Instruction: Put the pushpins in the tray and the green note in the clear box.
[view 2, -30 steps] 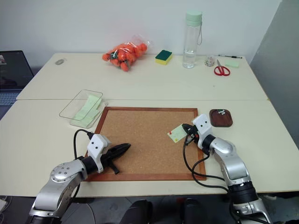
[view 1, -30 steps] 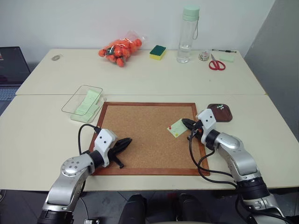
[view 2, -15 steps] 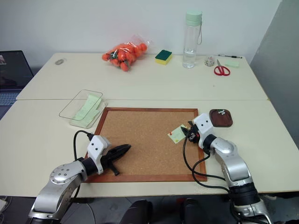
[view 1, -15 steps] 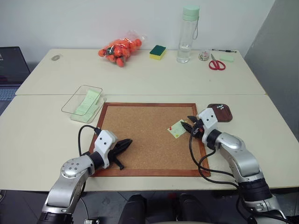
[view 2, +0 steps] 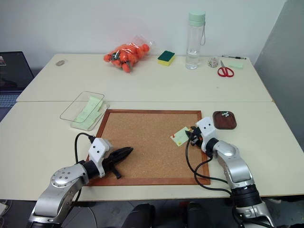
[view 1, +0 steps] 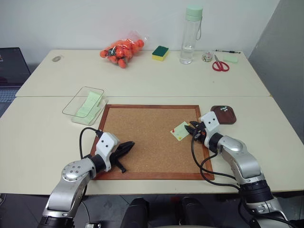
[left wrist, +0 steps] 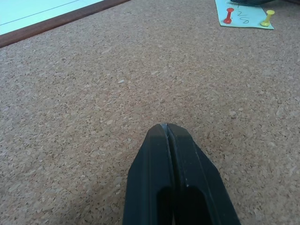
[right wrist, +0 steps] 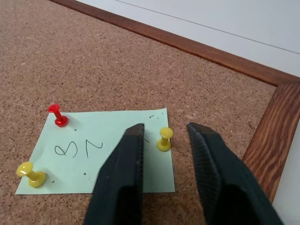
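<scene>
The green note point(right wrist: 101, 147) lies flat on the corkboard point(view 1: 147, 137), near its right frame. It is pinned by a red pushpin point(right wrist: 58, 116) and two yellow pushpins point(right wrist: 164, 139) point(right wrist: 32, 174). My right gripper point(right wrist: 165, 129) is open low over the note's edge, one finger on either side of the nearer yellow pin without touching it. The dark wooden tray point(view 1: 232, 118) sits just past the board's right frame, behind that gripper. My left gripper point(left wrist: 166, 127) is shut on nothing over the board's front left part. The clear box point(view 1: 73, 107) stands off the board's back left corner with pale green paper inside.
At the back of the table are a bag of orange fruit point(view 1: 122, 50), a green-and-yellow sponge point(view 1: 160, 52), a tall water bottle point(view 1: 191, 35) and red scissors point(view 1: 220, 64). A dark screen point(view 1: 9, 71) stands at the far left. Black cables loop beside both wrists.
My right gripper has sunk slightly toward the note's right edge and its fingers have parted from shut. The left arm has not moved.
</scene>
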### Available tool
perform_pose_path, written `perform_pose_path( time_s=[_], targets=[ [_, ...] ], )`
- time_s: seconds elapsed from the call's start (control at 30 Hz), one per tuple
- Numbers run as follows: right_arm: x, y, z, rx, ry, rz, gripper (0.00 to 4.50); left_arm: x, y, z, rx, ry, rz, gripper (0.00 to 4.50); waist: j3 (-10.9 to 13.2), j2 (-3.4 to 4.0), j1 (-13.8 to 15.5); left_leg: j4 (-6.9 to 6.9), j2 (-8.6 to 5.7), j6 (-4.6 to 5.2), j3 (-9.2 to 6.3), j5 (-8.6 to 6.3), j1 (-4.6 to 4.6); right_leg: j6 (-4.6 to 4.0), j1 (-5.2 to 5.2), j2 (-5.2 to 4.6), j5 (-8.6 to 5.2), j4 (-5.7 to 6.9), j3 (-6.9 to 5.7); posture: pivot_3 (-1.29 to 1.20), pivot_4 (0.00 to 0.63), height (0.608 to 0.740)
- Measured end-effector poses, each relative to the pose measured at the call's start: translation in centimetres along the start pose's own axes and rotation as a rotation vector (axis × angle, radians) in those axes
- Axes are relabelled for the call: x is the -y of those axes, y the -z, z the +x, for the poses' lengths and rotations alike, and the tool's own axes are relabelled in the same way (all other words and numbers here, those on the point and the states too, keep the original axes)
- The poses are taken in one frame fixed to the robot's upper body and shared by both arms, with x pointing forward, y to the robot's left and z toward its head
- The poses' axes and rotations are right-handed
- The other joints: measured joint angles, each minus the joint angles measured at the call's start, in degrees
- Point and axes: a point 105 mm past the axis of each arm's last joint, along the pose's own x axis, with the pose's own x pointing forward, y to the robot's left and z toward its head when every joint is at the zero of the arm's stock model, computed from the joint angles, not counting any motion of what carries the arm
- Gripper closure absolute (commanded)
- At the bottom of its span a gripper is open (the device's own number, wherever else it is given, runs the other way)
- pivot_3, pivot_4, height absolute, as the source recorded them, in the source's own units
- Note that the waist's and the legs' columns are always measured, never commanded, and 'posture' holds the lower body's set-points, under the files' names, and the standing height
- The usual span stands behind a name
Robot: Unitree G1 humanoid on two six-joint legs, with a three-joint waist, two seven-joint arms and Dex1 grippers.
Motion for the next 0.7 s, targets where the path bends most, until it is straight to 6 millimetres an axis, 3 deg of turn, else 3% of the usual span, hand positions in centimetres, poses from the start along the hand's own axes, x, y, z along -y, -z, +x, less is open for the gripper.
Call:
perform_pose_path(
  time_s=[0.13, 0.7],
  targets=[
    [-0.24, -0.08, 0.1, 0.008, -0.009, 0.011, 4.48, 0.01, 0.0, 0.02, 0.0, 0.0, 0.0, 4.5, 0.0, 0.0, 0.0, 0.0, 0.0, 0.0, 0.0, 0.0, 0.0, 0.0, 0.0, 0.0, 0.0, 0.0, 0.0, 0.0, 0.15, 0.74],
    [-0.41, -0.84, -0.55, 0.109, 0.003, 0.06, 4.48, 0.28, 0.06, -0.01, -0.006, -0.002, 0.007, 4.5, 0.05, 0.11, -0.01, -0.03, 0.0, 0.0, 0.02, 0.0, 0.0, 0.02, -0.04, 0.0, -0.01, -0.01, 0.04, 0.0, 0.15, 0.74]
  ],
)
